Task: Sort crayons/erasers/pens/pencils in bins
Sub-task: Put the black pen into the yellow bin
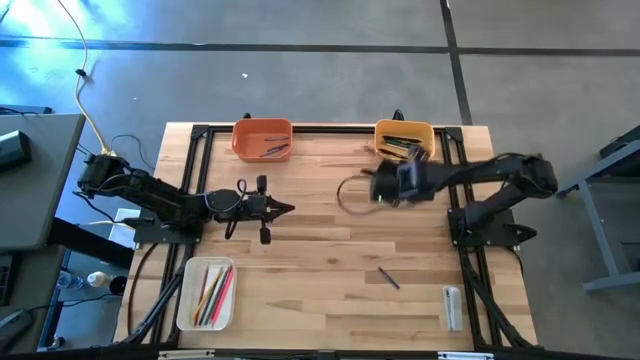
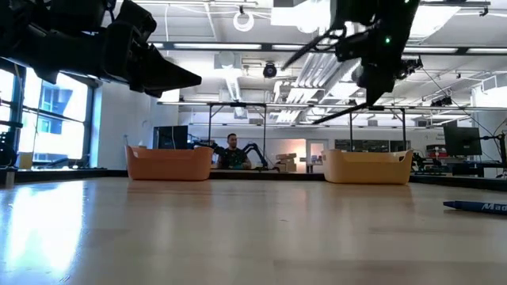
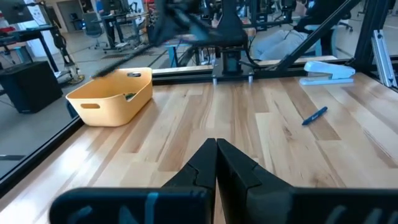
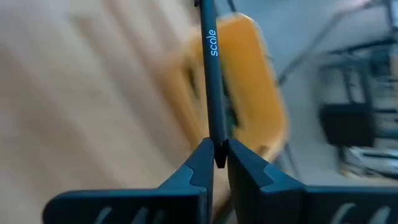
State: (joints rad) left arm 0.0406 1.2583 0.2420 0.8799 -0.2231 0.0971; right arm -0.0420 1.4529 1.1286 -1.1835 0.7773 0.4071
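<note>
Beside the yellow-orange bin (image 1: pixel 404 137), right gripper (image 4: pixel 217 163) jaws clamped on slim black pen (image 4: pixel 211 74)

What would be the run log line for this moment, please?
right pincer: shut on pen, near yellow-orange bin | left pincer: shut, empty, waiting mid-table | loose pen on table

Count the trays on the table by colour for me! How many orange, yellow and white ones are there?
Orange tray: 1
Yellow tray: 1
White tray: 1
Total: 3
</note>
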